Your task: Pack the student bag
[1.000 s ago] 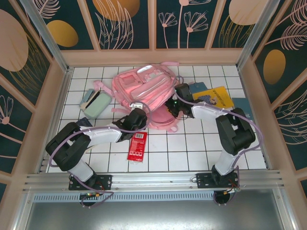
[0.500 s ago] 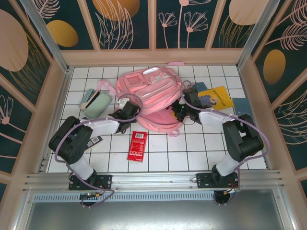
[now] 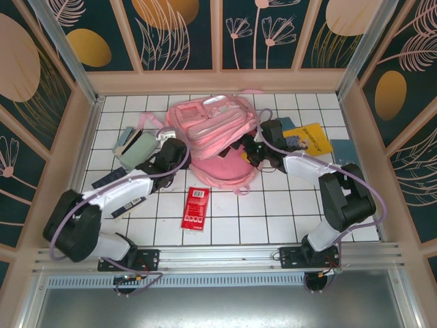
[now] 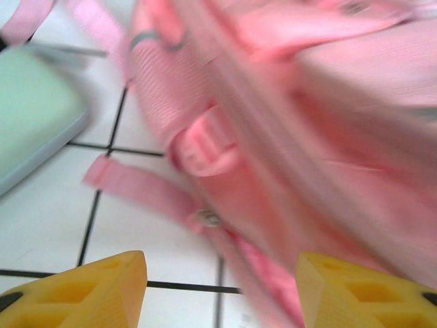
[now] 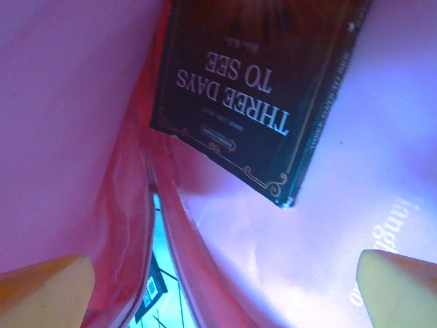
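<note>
The left jaws stand apart with nothing between them, low in the left wrist view, facing a strap [image 4: 136, 188] of the pink bag [image 4: 328, 102]. The right jaws gape wide inside the bag, before a dark book [image 5: 252, 89]. In the top view the bag lies upper centre on the tiled worktop [image 3: 273, 205], with a green pencil case [image 3: 136, 149] to its left and a red box [image 3: 196, 208] below.

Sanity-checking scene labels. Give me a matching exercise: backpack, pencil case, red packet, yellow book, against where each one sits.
Things:
1. backpack
2. pencil case
3. red packet
4. yellow book

Places:
A. left of the backpack
B. right of the backpack
C. in front of the backpack, lying apart from it
D. in the middle, toward the back

Pairs: 1-D, 2-A, 3-C, 4-B
</note>
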Robot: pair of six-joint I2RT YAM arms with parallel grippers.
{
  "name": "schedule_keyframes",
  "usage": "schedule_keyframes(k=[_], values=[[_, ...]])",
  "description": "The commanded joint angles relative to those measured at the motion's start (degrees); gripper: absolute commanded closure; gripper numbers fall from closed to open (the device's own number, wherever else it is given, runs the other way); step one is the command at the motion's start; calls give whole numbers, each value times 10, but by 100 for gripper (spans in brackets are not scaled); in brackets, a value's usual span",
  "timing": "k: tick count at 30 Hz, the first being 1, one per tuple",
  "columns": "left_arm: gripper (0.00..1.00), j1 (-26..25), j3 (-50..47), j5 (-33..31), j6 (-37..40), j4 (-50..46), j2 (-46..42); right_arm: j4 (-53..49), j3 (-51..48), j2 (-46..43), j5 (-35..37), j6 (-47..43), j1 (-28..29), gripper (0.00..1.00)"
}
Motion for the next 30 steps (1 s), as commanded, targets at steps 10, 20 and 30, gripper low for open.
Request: schedule_keyframes(k=[10, 20, 30], values=[[33, -133, 80, -22, 163, 21, 2, -21, 104, 32, 7, -34, 11, 1], [23, -147, 179, -236, 196, 5, 135, -11, 98, 25, -1, -25, 12, 1], [73, -134, 208, -305, 170, 1, 136, 23, 15, -29, -2, -21, 11, 1]])
